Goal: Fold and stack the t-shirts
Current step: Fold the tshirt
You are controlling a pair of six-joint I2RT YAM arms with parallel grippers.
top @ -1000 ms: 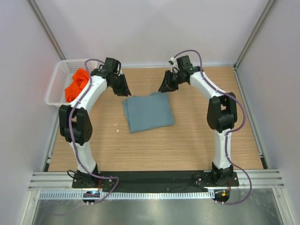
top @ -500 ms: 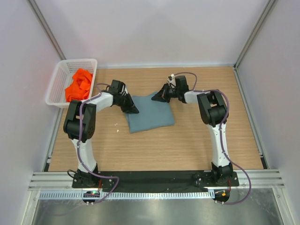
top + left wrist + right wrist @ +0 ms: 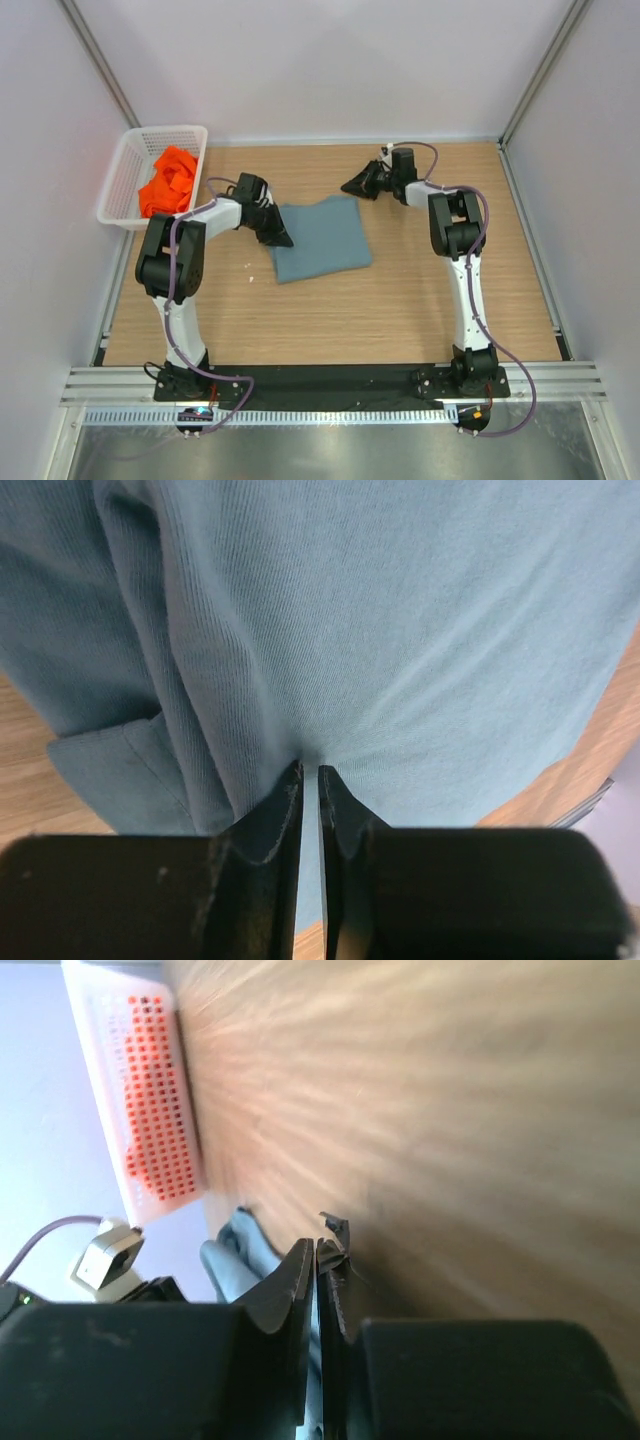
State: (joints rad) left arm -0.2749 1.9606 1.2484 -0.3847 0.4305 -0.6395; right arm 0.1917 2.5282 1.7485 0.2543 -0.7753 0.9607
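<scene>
The grey-blue t-shirt [image 3: 325, 240] lies folded into a rough rectangle in the middle of the table. My left gripper [image 3: 283, 238] is low at its left edge; in the left wrist view the jaws [image 3: 309, 770] are shut to a thin slit, tips pressed on the cloth [image 3: 400, 630], which puckers there. My right gripper [image 3: 347, 187] is shut and empty, just beyond the shirt's far right corner, over bare wood [image 3: 318, 1245]. The shirt shows behind it in the right wrist view [image 3: 225, 1260]. The orange t-shirt [image 3: 165, 180] lies crumpled in the basket.
The white lattice basket [image 3: 120, 175] stands at the far left corner and shows blurred in the right wrist view [image 3: 150, 1090]. White walls close in the table at the back and sides. A small white speck [image 3: 249, 265] lies left of the shirt.
Both grippers came down from above to the shirt's far corners. My right gripper has since slid off the corner, back and to the right. The left gripper has stayed at the left edge.
</scene>
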